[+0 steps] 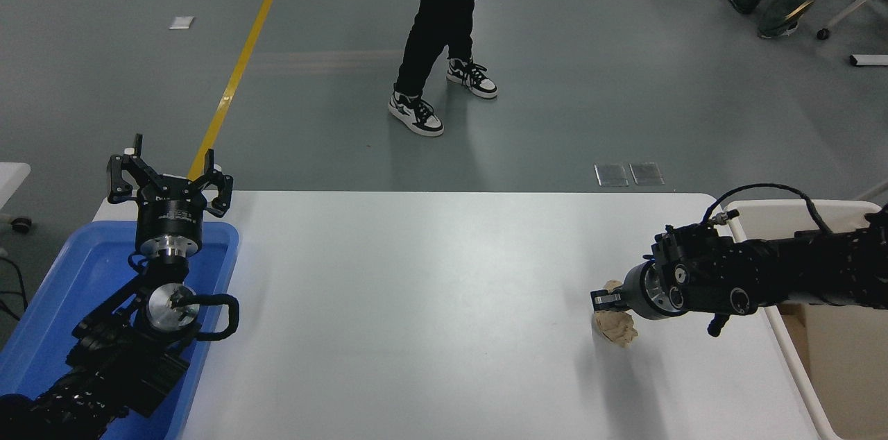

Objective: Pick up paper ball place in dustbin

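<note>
2 claws are in view, but only the right claw (605, 301) is at work, clamped on the paper ball (617, 325), which sits low over the white desk (416, 301) near its right edge. The grasp looks made; the lift seems the step in hand. Next it needs raising and carrying right, over the dustbin (770, 211) rim. Left claw (168, 180) rests spread wide above the blue tray (62, 287).

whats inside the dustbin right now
Only part of the dustbin shows at the table's right edge. A brown piece shows inside, by its left wall; the right arm covers the middle, and the rest runs out of frame.
</note>
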